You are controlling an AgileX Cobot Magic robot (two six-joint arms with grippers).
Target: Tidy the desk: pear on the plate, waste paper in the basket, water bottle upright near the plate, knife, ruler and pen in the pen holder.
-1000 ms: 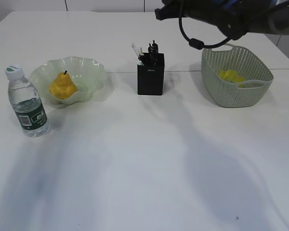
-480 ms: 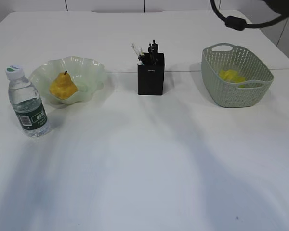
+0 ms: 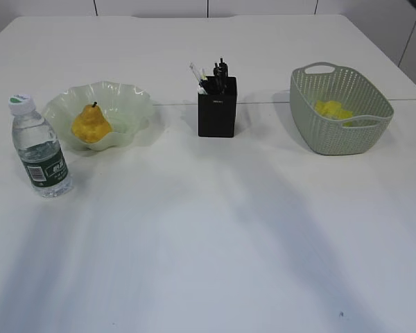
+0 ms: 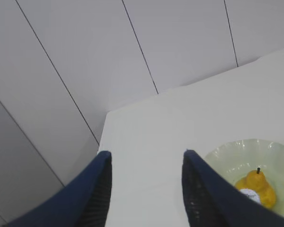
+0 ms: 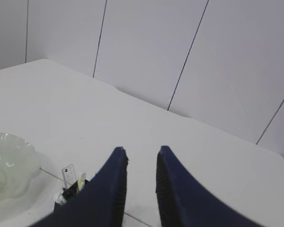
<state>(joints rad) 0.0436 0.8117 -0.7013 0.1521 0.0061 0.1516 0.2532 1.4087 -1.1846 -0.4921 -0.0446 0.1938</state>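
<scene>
Worktop: right arm now withdrawn from view. Pear held in plate, paper in basket, bottle upright (task judged complete). Both hands parted, empty.

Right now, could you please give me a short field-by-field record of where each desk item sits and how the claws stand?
pear: on the plate
water bottle: upright, left front of the plate
pen holder: mid-desk, ruler and dark tools standing in it
basket: right side, yellow waste paper inside
left claw: open, empty, raised
right claw: slightly open, empty, raised
</scene>
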